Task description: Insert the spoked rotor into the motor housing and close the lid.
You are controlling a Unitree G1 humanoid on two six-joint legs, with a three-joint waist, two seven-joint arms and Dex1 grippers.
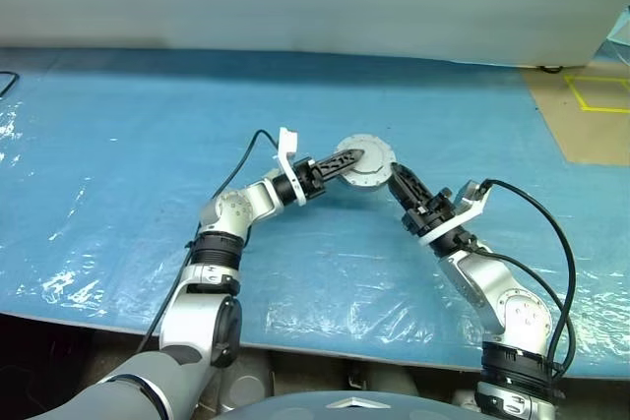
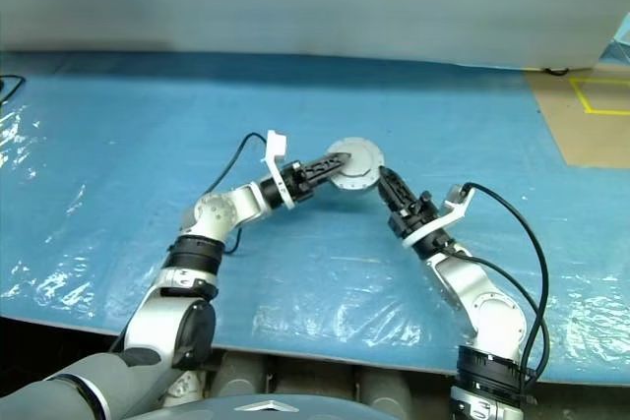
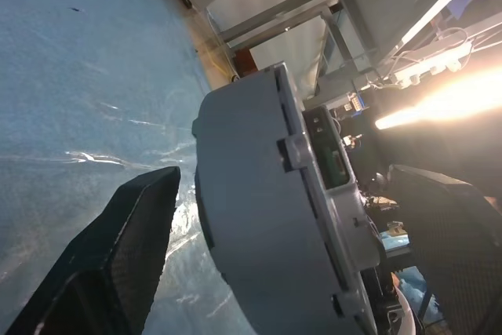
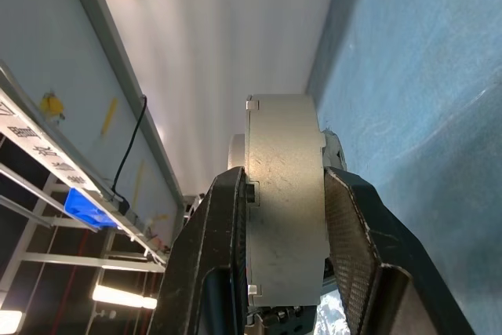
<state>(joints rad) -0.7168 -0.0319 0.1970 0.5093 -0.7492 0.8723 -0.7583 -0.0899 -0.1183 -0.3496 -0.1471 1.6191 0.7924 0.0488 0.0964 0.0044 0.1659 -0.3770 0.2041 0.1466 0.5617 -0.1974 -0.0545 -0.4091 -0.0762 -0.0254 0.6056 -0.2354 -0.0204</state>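
The right gripper (image 4: 286, 217) was clamped across the thickness of a round silver assembly, its two black fingers (image 4: 216, 249) pressing on the opposite flat faces, as the right wrist view showed; this assembly appeared to be the motor housing (image 1: 366, 162) with the lid (image 3: 333, 194) seated on it, held up off the blue table cover (image 1: 138, 145) between the two arms. The left gripper (image 3: 290, 217) stood with its fingers spread wide on either side of the same assembly, one dark finger (image 3: 118, 249) near the rounded housing wall and the other beyond the lid face, neither clearly touching it. In the head views the left fingertips reached the rim of the disc from one side and the right gripper from the other, near the middle of the table. The spoked rotor could not be made out and was presumably inside the closed housing, though that could not be confirmed. By this judgement the task was at its closing step, with the lid on or nearly on. The next move would call for closing the left gripper on the assembly and then opening the right one, so that the left hand kept holding it up off the cover
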